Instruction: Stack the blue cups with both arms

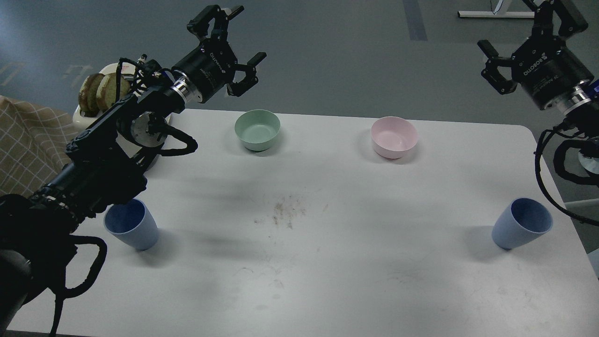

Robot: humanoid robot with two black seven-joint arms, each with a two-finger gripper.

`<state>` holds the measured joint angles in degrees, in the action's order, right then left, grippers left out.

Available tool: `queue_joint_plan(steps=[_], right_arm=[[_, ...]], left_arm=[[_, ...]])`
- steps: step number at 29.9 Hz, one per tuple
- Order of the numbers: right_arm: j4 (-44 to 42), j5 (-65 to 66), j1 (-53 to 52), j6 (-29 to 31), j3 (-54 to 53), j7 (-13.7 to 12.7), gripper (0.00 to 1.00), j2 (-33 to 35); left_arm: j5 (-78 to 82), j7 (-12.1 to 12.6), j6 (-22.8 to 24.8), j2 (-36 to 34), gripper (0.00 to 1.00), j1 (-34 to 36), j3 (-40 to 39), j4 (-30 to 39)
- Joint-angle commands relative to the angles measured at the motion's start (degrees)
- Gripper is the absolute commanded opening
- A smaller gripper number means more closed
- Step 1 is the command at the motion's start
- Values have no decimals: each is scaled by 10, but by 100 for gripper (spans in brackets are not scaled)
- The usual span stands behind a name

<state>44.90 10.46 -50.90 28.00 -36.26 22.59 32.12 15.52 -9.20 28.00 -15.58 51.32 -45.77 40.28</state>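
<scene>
Two light-blue cups stand upright on the white table (pixel 327 262): one near the left edge (pixel 131 225), one near the right edge (pixel 522 229), far apart. My left gripper (pixel 246 35) is open and empty, held high beyond the table's back edge, above and left of the mint-green bowl; the left arm's lower links pass just above the left cup's rim. My right gripper (pixel 519 25) is open and empty, high at the top right, well above and behind the right cup. One of its fingers is cut by the frame's top edge.
A mint-green bowl (pixel 257 129) and a pink bowl (pixel 394 136) sit near the back edge. A white toaster with bread slices (pixel 100 91) stands at the back left, behind my left arm. A checked cloth (pixel 23 150) lies at the far left. Smudges (pixel 285 210) mark the table's middle.
</scene>
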Motion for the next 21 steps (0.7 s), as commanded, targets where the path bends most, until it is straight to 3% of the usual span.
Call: queue_joint_plan(steps=[1, 11, 21], right_arm=[[4, 0, 8, 0, -1, 1, 100, 1], [5, -3, 16, 0, -7, 25, 100, 6], [15, -2, 42, 0, -18, 26, 100, 10]], left_arm=[[0, -7, 0, 3, 98, -10, 0, 23], [19, -13, 0, -1, 98, -43, -3, 82], [19, -12, 0, -2, 98, -52, -7, 90]])
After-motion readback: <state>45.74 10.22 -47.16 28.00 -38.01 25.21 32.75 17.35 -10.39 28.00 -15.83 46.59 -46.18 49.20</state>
